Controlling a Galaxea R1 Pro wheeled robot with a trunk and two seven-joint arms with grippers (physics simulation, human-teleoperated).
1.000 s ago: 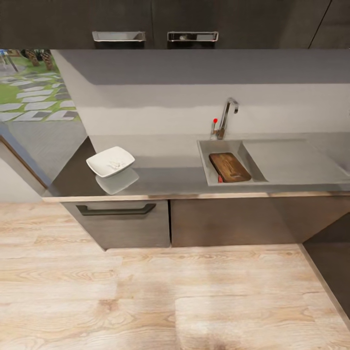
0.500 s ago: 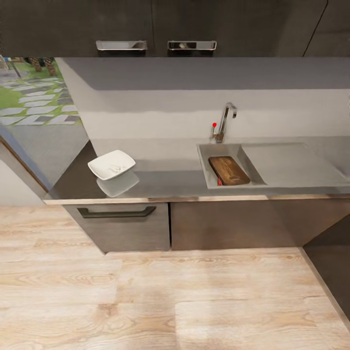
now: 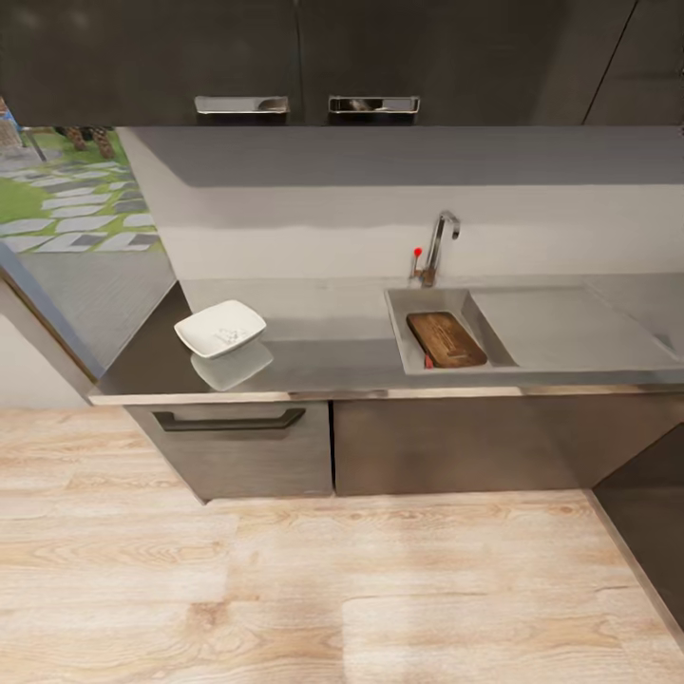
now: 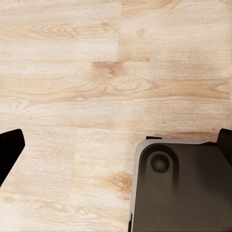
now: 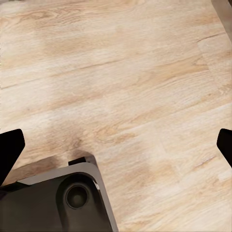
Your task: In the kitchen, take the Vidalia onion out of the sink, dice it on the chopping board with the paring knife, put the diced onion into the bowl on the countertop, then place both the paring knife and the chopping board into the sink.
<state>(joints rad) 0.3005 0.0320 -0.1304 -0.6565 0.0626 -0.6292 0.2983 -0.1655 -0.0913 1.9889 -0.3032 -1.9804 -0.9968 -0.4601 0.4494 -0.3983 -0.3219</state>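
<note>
As the camera is pulling back, both grippers are hanging wide open, empty, over floor; the chopping board and probably the paring knife are lying in the sink, well ahead.

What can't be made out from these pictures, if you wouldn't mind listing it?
- Paring knife: a small red sliver beside the chopping board in the sink, head view; blade too small to see.
- Bowl contents: faint marks, head view; too small to identify.
- Sink drain: hidden under the board.
- Drainboard: cut off by the head view's right edge.
</note>
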